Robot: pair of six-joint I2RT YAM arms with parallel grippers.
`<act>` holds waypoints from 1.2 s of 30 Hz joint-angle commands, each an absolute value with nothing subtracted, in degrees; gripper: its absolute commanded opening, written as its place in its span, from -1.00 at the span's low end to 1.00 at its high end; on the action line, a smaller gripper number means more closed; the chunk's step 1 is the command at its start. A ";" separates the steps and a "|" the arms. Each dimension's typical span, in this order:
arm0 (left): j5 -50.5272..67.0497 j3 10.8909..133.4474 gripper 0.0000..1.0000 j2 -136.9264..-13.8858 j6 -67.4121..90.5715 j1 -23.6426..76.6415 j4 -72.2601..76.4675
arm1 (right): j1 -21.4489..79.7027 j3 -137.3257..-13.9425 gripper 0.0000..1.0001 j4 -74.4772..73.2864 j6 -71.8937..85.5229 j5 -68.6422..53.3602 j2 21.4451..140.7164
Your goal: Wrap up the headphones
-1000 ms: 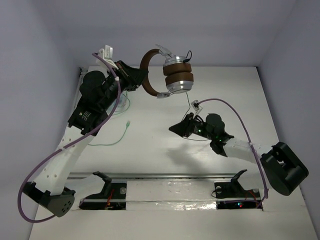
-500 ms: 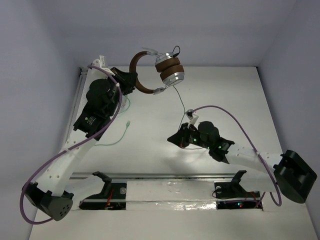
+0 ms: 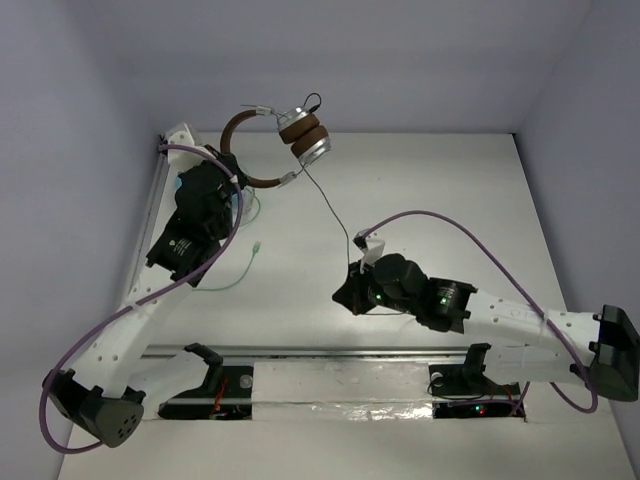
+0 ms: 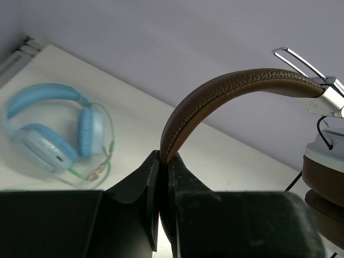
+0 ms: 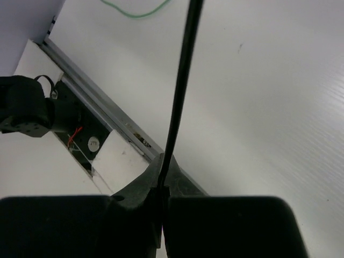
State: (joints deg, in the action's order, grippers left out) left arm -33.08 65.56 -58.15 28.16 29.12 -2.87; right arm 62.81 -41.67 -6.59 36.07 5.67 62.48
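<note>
The headphones [image 3: 300, 135] hang in the air at the back left, brown headband [image 4: 226, 88] arched up and silver cups with brown pads [image 4: 325, 174] stacked together. My left gripper [image 4: 164, 159] is shut on the middle of the headband, also seen from above [image 3: 228, 168]. The thin black cable [image 3: 328, 205] runs taut from the cups down to my right gripper [image 3: 347, 292], low over the middle of the table. In the right wrist view the cable [image 5: 180, 91] is pinched between the shut fingers of that gripper [image 5: 163, 164].
Light blue headphones [image 4: 48, 134] with a green cable [image 3: 235, 275] lie on the table under and beside my left arm. A metal rail [image 3: 340, 352] and the arm bases run along the near edge. Walls close the back and both sides.
My left arm has carried the headphones left and down. The right gripper has shut on the black cable and moved nearer, pulling the cable straight.
</note>
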 commanded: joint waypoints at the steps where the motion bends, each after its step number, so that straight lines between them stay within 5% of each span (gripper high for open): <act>1: -39.10 65.65 -1.00 -59.06 24.88 29.44 -1.66 | 66.35 -50.68 -1.00 -18.44 33.31 14.14 60.73; 8: -39.81 69.61 -1.00 -63.01 20.92 31.29 -6.41 | 70.48 -68.08 -1.00 -38.55 29.45 25.54 66.97; 19: -38.94 68.92 -1.00 -68.64 13.45 40.95 -18.37 | 70.49 -81.47 -1.00 -45.00 22.33 33.39 70.92; 36: -7.75 58.45 -1.00 -56.78 9.23 42.19 -21.80 | 64.25 -79.99 -1.00 -40.88 14.07 41.92 72.69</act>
